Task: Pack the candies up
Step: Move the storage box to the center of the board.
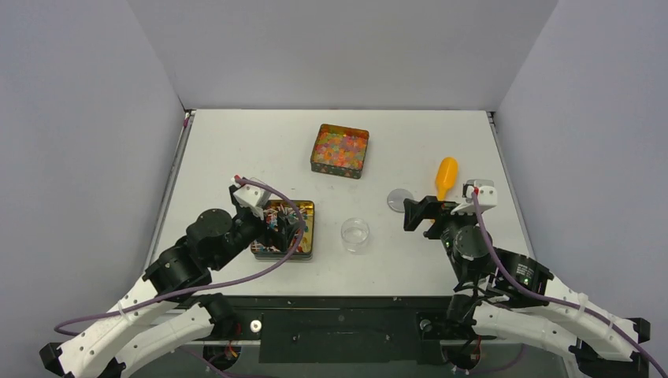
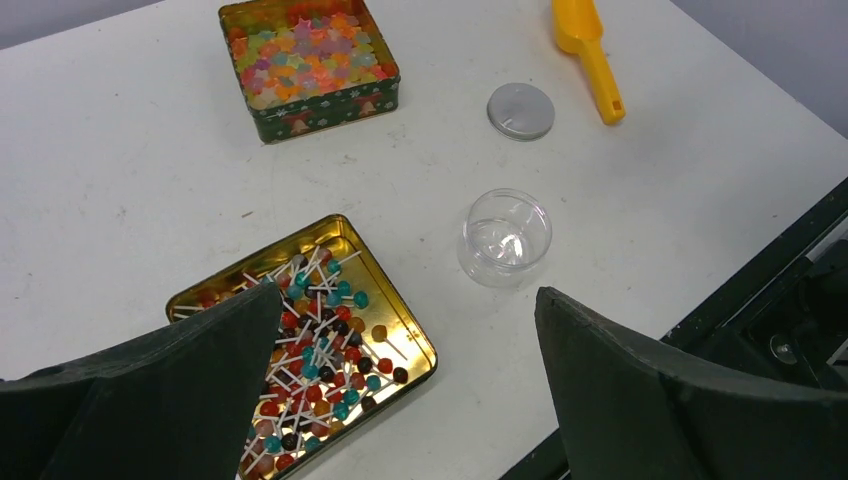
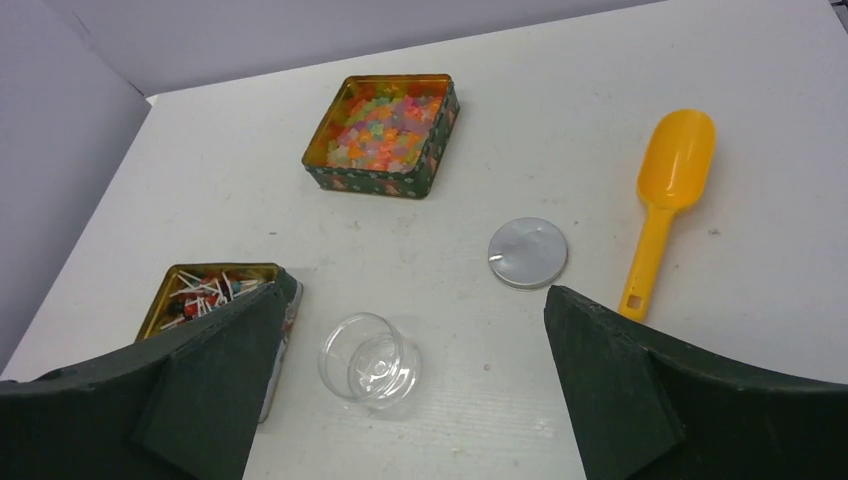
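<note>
Left gripper (image 2: 407,295) and right gripper (image 3: 417,285) both stand wide open and empty. The candies (image 1: 339,146) fill the square green metal tin (image 3: 380,186) at 12 o'clock of the clear round plastic jar (image 1: 355,234). More lie in the gold rectangular tin (image 2: 410,338) at 9 o'clock. I judge the next step to be taking the orange plastic scoop (image 3: 665,190) at 2 o'clock, so I will close the right jaws across its narrow handle, not its bowl.

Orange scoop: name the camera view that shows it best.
Right wrist view: the whole orange scoop lies large and unblocked, bowl and handle both clear. The left wrist view crops its bowl at the top edge. The top external view shows it small, its handle partly hidden by the right gripper.
</note>
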Motion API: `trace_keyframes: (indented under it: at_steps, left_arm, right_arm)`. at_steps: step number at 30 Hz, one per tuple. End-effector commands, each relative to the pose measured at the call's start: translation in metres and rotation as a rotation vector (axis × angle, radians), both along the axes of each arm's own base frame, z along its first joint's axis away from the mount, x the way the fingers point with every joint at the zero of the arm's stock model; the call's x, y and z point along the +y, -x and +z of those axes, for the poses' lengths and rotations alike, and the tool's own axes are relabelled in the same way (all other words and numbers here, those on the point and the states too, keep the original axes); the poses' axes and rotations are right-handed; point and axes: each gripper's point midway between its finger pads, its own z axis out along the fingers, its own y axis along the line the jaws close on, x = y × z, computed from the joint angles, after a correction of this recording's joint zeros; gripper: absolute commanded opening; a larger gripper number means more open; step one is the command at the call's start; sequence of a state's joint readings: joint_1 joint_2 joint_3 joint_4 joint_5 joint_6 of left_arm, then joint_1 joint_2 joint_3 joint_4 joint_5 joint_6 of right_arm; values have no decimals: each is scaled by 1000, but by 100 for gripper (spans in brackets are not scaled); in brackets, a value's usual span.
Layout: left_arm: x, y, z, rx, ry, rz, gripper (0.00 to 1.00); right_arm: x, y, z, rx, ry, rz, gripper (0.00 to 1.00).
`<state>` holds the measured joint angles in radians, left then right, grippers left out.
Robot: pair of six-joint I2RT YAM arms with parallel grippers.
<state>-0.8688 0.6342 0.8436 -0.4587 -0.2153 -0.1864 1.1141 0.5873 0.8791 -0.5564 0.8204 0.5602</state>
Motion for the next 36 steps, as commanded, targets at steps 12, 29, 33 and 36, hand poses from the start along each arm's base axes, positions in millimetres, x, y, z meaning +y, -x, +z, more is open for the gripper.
trace_keyframes:
  at_steps: [12,29,33,36]
  left_arm:
    - [14,-12,3,-23,-21,79,96]
    - [48,-41,-4,38,7,248,96]
    - [57,-45,-1,30,27,286,96]
    - [62,-47,1,23,40,307,96]
  right_arm:
    - [19,-5,-7,53,105,32,96]
    - [87,-33,-30,184,241,94,79]
    - [103,-48,-35,229,215,126,76]
    - [114,-63,-41,259,229,127,75]
